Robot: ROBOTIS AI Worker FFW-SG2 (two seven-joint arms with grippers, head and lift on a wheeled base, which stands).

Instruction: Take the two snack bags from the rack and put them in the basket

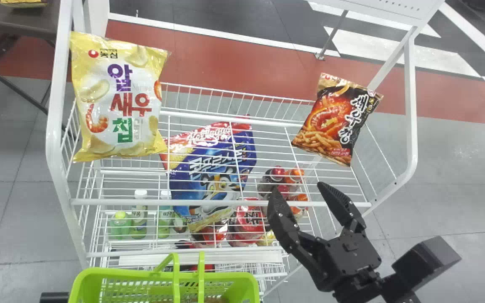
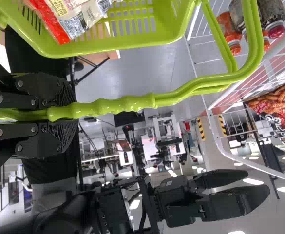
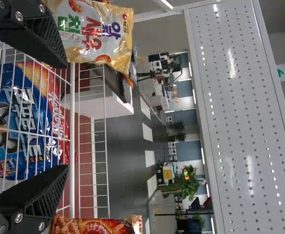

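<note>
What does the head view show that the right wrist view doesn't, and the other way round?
Head view's side: the lime-green plastic basket and a white-capped bottle lower in the rack, a white wire frame.

Right wrist view's side: a leafy green plant in the room behind.

Shared: that rack, the yellow snack bag, the orange-and-black snack bag, a large blue-and-red bag and the open black right gripper.
</note>
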